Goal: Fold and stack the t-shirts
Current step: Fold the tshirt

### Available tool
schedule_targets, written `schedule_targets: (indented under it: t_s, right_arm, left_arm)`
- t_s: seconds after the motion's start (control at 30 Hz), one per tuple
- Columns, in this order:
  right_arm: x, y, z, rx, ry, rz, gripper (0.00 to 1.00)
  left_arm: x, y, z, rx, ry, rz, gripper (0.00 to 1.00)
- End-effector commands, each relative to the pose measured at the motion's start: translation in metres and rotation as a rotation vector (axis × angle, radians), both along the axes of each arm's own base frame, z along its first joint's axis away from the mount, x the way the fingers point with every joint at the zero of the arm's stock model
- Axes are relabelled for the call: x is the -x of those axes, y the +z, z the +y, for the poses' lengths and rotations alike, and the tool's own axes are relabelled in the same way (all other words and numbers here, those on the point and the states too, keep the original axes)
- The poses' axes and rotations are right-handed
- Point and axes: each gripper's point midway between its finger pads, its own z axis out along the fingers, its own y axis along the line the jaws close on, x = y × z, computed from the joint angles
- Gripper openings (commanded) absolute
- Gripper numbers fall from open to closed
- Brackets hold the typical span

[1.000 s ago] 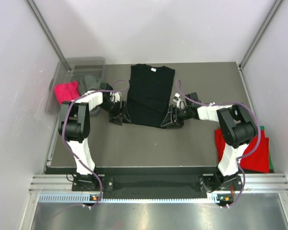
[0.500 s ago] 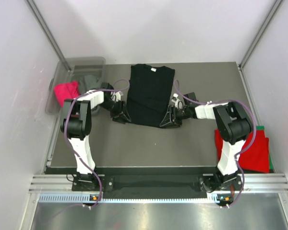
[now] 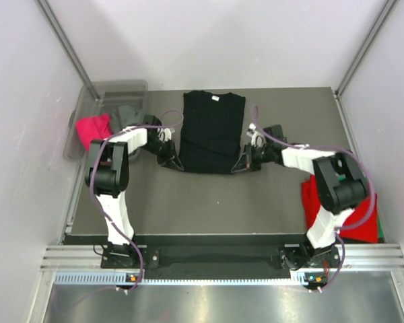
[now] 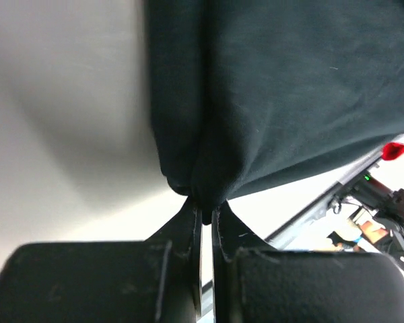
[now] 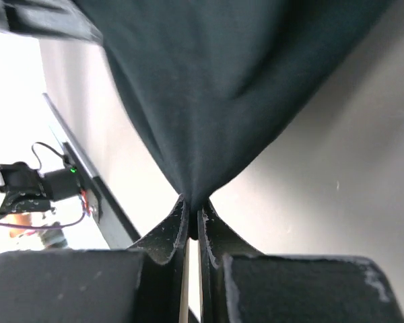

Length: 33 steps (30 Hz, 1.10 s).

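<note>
Your left gripper [image 4: 207,205] is pinched closed on the near left corner of the black t-shirt [image 3: 212,131], with a fold of dark cloth bunched between its fingertips. Your right gripper [image 5: 192,217] is clamped just as tightly on the near right corner, and the cloth fans out from each pinch. Between the two arms the shirt lies flat on the grey table [image 3: 209,202], sleeves tucked in, its collar at the far end, away from both grippers. A small white tag [image 3: 215,98] shows inside the collar, too small to read; no other writing can be made out. Left of your left arm, a pink t-shirt [image 3: 94,128] and a grey t-shirt [image 3: 124,116] sit in the translucent tub [image 3: 118,87]. A red t-shirt [image 3: 362,229] lies at the table's near right edge, beside your right arm.
</note>
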Motion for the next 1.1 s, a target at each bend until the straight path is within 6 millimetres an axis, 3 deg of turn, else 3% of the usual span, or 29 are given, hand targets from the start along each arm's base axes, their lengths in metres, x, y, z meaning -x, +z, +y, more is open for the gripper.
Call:
schedule_targets:
  t_s: [0.0,0.03,0.1,0.13,0.23,0.33,0.53,0.73,0.87,0.9,0.93,0.97,1.0,1.03,1.07]
  right_arm:
    - [-0.019,0.066,-0.029,-0.013,-0.042,-0.223,0.0]
    - [-0.017,0.087,-0.033,-0.029,-0.048,-0.278,0.0]
    - [-0.016,0.098,-0.05,-0.028,-0.083,-0.298,0.0]
    - [-0.014,0.111,-0.055,-0.032,-0.086,-0.341,0.0]
    - [-0.009,0.125,-0.074,-0.029,-0.131,-0.382,0.0]
    - [0.0,0.134,-0.081,-0.036,-0.152,-0.416,0.0]
    - [0.015,0.146,-0.082,-0.051,-0.155,-0.481,0.0]
    - [0.008,0.151,-0.081,-0.058,-0.138,-0.517,0.0]
    - [-0.016,0.156,-0.079,-0.049,-0.112,-0.56,0.0]
    - [-0.022,0.156,-0.078,-0.043,-0.102,-0.57,0.0]
    - [-0.032,0.145,-0.078,-0.027,-0.087,-0.557,0.0]
    - [-0.046,0.156,-0.077,-0.027,-0.082,-0.589,0.0]
    - [-0.055,0.156,-0.076,-0.023,-0.077,-0.593,0.0]
    - [-0.067,0.144,-0.076,-0.01,-0.072,-0.573,0.0]
    - [-0.083,0.158,-0.075,-0.012,-0.073,-0.614,0.0]
  left_arm:
    - [-0.019,0.061,-0.015,0.08,-0.026,-0.199,0.0]
    - [-0.018,0.079,-0.018,0.097,-0.026,-0.237,0.0]
    - [-0.015,0.1,-0.027,0.117,-0.045,-0.29,0.0]
    - [-0.012,0.12,-0.03,0.126,-0.049,-0.342,0.0]
    - [-0.002,0.151,-0.04,0.128,-0.074,-0.437,0.0]
    - [0.01,0.162,-0.045,0.126,-0.098,-0.485,0.0]
    - [0.021,0.16,-0.042,0.128,-0.102,-0.499,0.0]
    - [0.015,0.152,-0.043,0.126,-0.103,-0.497,0.0]
    - [-0.006,0.15,-0.047,0.114,-0.114,-0.51,0.0]
    - [-0.014,0.139,-0.047,0.094,-0.126,-0.488,0.0]
    - [-0.028,0.151,-0.049,0.089,-0.13,-0.526,0.0]
    - [-0.035,0.152,-0.048,0.076,-0.131,-0.524,0.0]
    - [-0.039,0.136,-0.048,0.055,-0.152,-0.474,0.0]
    - [-0.058,0.152,-0.05,0.045,-0.152,-0.526,0.0]
    - [-0.066,0.151,-0.05,0.036,-0.154,-0.529,0.0]
